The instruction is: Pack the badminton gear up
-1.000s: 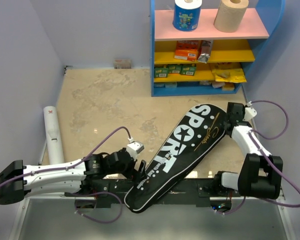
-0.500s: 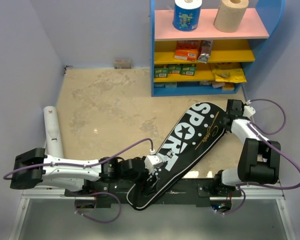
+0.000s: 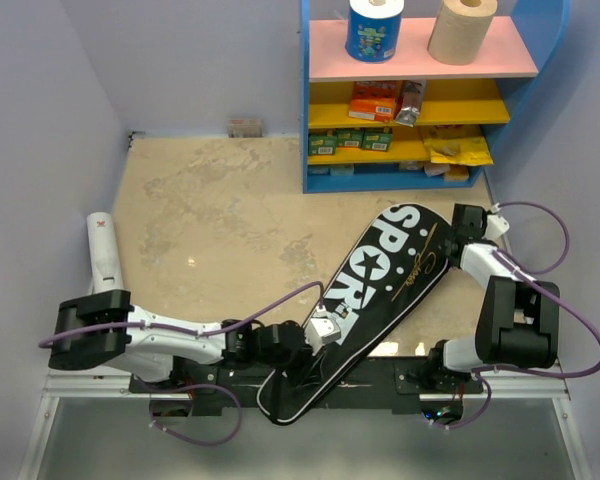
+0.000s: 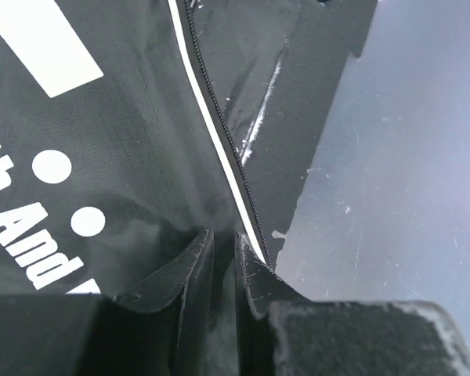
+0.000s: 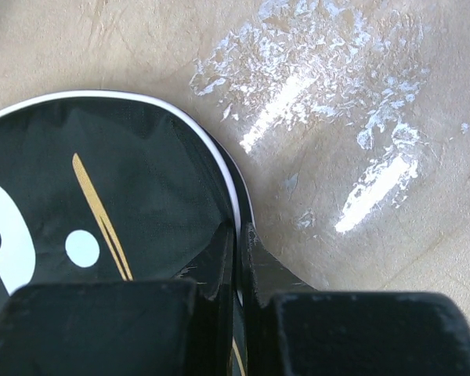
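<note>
white-piped edge of the cover [image 4: 117, 110] beneath right finger of the left gripper [image 4: 223, 262]

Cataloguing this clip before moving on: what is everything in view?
racket cover: one, black, white SPORT lettering, diagonal on the table's near right
tube: one, white, table's left edge
paper rolls: two, one blue-printed, one tan, top pink shelf
packets: several, orange, yellow, green, yellow shelves
shelf unit: one, blue, far right
table: one, beige
left gripper: one, black, over cover's near end
right gripper: one, black, pinching cover's far rim
</note>
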